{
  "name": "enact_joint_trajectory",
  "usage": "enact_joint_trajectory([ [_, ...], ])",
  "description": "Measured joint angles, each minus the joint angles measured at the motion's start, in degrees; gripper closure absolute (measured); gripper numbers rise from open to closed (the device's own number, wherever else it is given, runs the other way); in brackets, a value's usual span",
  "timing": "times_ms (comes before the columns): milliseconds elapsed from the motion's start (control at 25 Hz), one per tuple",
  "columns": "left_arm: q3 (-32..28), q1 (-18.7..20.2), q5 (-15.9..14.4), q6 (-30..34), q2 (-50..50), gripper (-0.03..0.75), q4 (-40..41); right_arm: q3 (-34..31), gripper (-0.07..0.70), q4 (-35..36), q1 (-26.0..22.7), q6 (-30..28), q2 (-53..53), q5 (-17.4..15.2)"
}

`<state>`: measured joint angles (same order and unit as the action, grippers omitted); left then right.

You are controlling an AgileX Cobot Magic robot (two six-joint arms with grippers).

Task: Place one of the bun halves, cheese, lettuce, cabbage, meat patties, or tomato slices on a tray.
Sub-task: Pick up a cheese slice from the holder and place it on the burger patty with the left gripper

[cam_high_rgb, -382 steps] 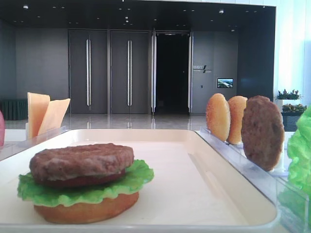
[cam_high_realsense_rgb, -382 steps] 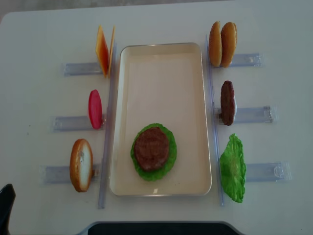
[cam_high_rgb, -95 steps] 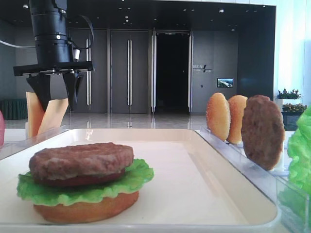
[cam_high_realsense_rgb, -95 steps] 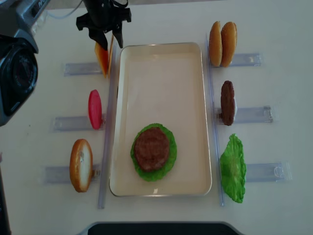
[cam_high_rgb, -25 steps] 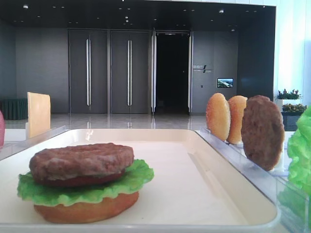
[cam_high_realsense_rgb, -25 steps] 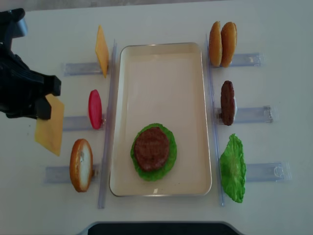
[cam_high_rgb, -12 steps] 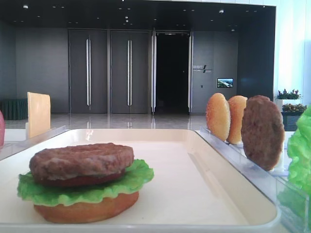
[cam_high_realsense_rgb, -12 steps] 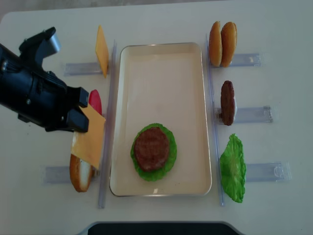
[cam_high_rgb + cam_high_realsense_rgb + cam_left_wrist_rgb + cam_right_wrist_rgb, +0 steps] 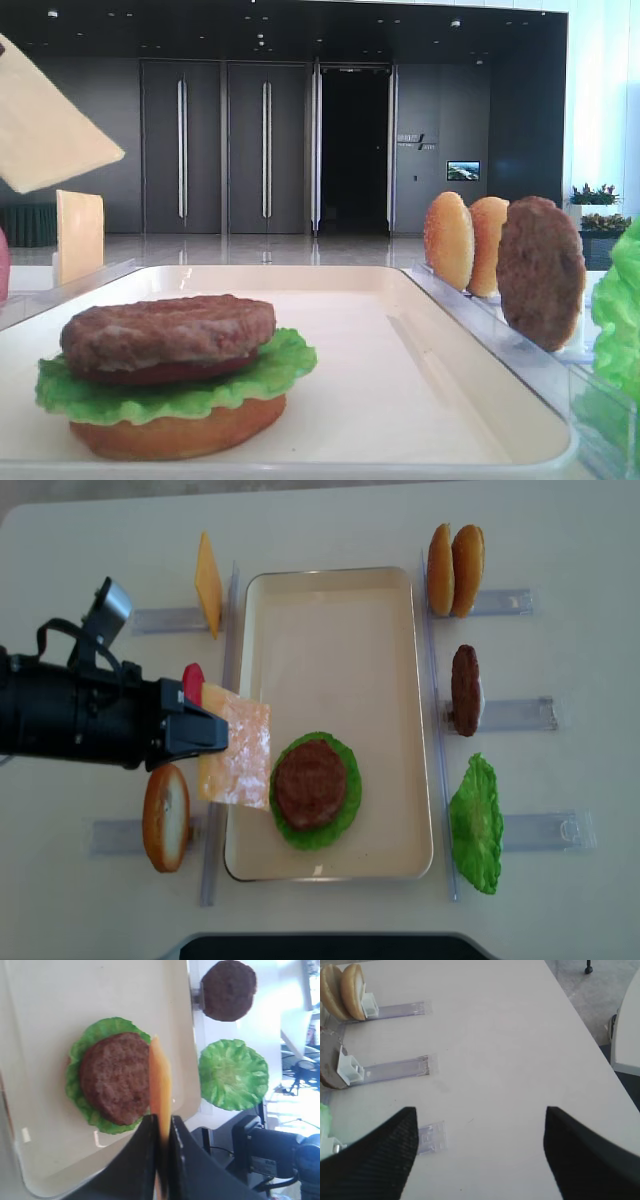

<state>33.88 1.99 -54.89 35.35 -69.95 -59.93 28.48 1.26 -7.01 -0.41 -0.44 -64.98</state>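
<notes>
Whereas a second ago the cheese [image 9: 236, 759] hung over the tomato and bun holders at 9 o'clock of the tray [image 9: 330, 610], the left claw [image 9: 215, 732], clamped on one edge of the slice, now holds it above the tray's left rim, just short of the patty [image 9: 311, 782] stacked on lettuce [image 9: 343, 805]: carry nearly done, release outstanding. Room: tray bare toward 12 o'clock; tomato [image 9: 192, 681] and bun [image 9: 166, 817] in holders below the arm; second cheese [image 9: 208, 583] at 11 o'clock. Right claw [image 9: 480, 1155]: jaws apart, empty, parked over worktop at 3 o'clock.
</notes>
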Motion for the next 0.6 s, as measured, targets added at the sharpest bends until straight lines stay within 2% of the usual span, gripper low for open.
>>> enact_joint_trajectory([
  [80, -2.64, -0.86, -2.00, 6.48, -1.29, 0.691, -4.93, 0.00, 0.104, 0.00, 0.00, 0.00, 0.00, 0.00],
  [200, -5.01, -1.11, -3.32, 12.53, -4.94, 0.691, -10.62, 0.00, 0.104, 0.00, 0.00, 0.00, 0.00, 0.00],
  [400, -5.73, -1.11, -6.85, 20.86, -12.22, 0.692, -18.83, 0.00, 0.104, 0.00, 0.00, 0.00, 0.00, 0.00],
  [600, -5.73, -1.11, -6.65, 24.24, -17.17, 0.692, -22.61, 0.00, 0.104, 0.00, 0.00, 0.00, 0.00, 0.00],
])
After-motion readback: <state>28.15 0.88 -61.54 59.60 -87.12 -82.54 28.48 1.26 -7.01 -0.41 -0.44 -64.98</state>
